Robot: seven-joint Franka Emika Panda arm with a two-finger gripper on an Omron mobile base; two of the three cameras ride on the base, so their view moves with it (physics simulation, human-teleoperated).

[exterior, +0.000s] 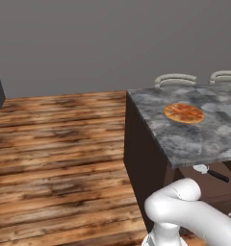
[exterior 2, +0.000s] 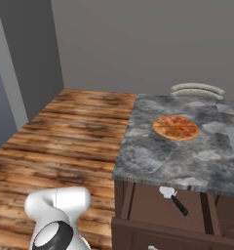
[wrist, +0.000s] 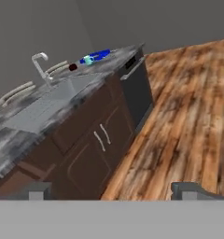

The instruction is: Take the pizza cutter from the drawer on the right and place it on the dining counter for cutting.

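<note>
The drawer [exterior 2: 172, 215] stands pulled open under the near edge of the dining worktop [exterior 2: 153, 161], its dark brown front low in the right base view. The pizza cutter [exterior 2: 173, 198] lies inside on the drawer floor — silvery wheel toward the slab, black handle angled out toward the drawer front. In the left base view the same tool [exterior: 211, 172] shows just below the overhanging stone edge.

On the grey marbled slab sits the pizza [exterior 2: 176, 127], well apart from the drawer and untouched. Chair backs [exterior 2: 197, 91] show beyond the far edge.

The gripper [wrist: 111, 191] is nowhere near the cutter. The hand camera looks along the cabinet run toward a sink [wrist: 46, 105] with its faucet [wrist: 40, 65], lower cabinet doors [wrist: 93, 151], a dishwasher front [wrist: 137, 91] and the wooden floor [wrist: 188, 121]. Two dark fingers [wrist: 37, 190] rise at the bottom of that view, set wide apart with nothing between them — released, grasping nothing.

Progress, as a judgement: the drawer is open, so access is done. Everything else is left — bring the hand down into the drawer, close on the slim handle, lift clear of the stone overhang, and set the cutter on the slab, likely beside the pizza. The overhang above the drawer looks like the tight spot for the approach.
</note>
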